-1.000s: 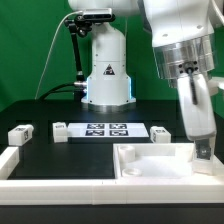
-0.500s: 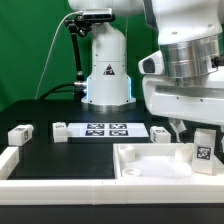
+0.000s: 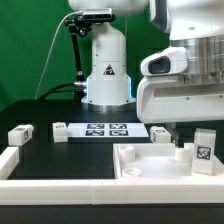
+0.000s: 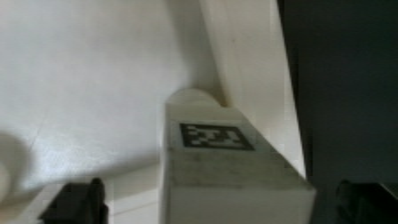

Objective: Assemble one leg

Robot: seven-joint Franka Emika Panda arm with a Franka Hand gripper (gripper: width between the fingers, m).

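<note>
Wrist view shows leg [image 4: 228, 160] (tag facing camera) between parted fingers [image 4: 75, 203].

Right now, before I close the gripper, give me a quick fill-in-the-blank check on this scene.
1. The gripper has its jaws ____, one fingertip on each side of the leg.
2. That leg stands ____ at the edge of the white tray-like part.
3. ____ other legs lie on the black table near the marker board.

Missing words: open; upright; three.
</note>
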